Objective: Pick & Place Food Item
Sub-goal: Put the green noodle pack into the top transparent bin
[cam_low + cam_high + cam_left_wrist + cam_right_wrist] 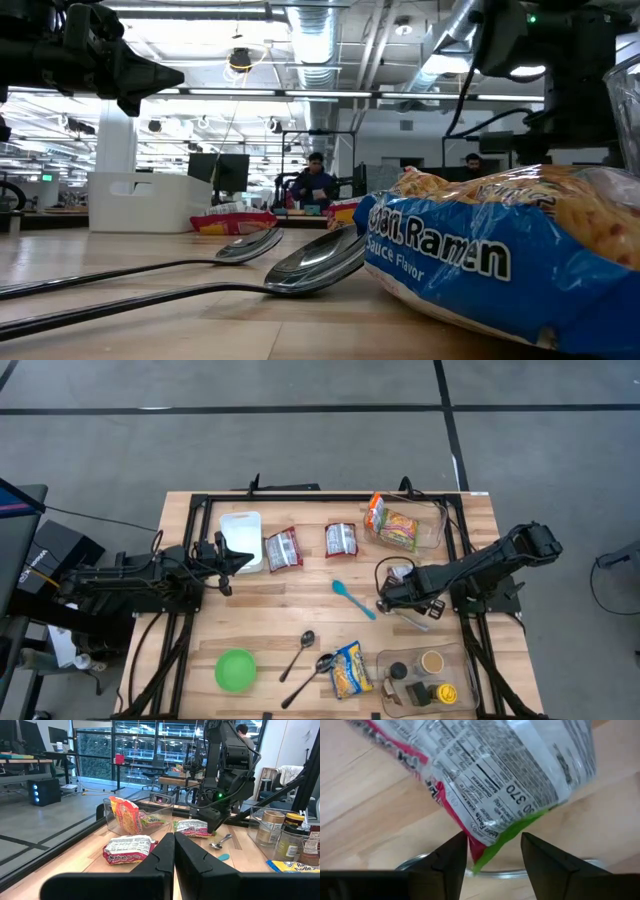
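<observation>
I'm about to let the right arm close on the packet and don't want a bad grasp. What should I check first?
1. Right gripper open: ok.
2. Corner of the red packet between its fingers: ok.
3. Metal spoon clear of the grasp: cannot tell, it lies right by the packet.
4. Left gripper shut, out of the way by the white container: ok.
5. Clear bin has room: ok, two packets inside.
</observation>
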You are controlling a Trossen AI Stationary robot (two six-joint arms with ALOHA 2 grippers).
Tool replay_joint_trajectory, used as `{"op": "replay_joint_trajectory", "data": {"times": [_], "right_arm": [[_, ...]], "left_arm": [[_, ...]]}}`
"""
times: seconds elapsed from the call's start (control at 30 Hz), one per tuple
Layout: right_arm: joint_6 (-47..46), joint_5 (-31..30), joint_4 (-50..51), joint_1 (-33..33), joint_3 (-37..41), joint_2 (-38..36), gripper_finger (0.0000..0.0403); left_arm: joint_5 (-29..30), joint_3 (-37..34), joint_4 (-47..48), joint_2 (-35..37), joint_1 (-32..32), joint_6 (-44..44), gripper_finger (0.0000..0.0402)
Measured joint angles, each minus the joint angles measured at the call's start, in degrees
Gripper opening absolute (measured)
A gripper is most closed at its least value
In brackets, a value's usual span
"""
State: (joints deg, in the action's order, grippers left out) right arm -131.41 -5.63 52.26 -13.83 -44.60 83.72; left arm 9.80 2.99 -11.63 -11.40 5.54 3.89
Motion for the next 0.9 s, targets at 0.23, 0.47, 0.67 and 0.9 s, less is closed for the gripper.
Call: {"op": "replay_joint_trajectory", "data": {"times": [0.23,0.47,0.67,0.9], "right_arm": [[0.0,1.2,-1.2,-0.4,0.0,0.0,0.0165],[0.9,1.2,-1.9,-0.4,0.0,0.0,0.0164],[0.9,1.1,-1.0,-0.2,0.0,0.0,0.0164],[0.9,0.8,-0.2,-0.3,0.0,0.0,0.0164]], "left_arm": [[0.0,0.0,0.0,0.0,0.0,0.0,0.0003],[0.0,0.0,0.0,0.0,0.0,0.0,0.0003],[0.0,0.0,0.0,0.0,0.0,0.0,0.0003],[0.0,0.0,0.0,0.0,0.0,0.0,0.0003]]}}
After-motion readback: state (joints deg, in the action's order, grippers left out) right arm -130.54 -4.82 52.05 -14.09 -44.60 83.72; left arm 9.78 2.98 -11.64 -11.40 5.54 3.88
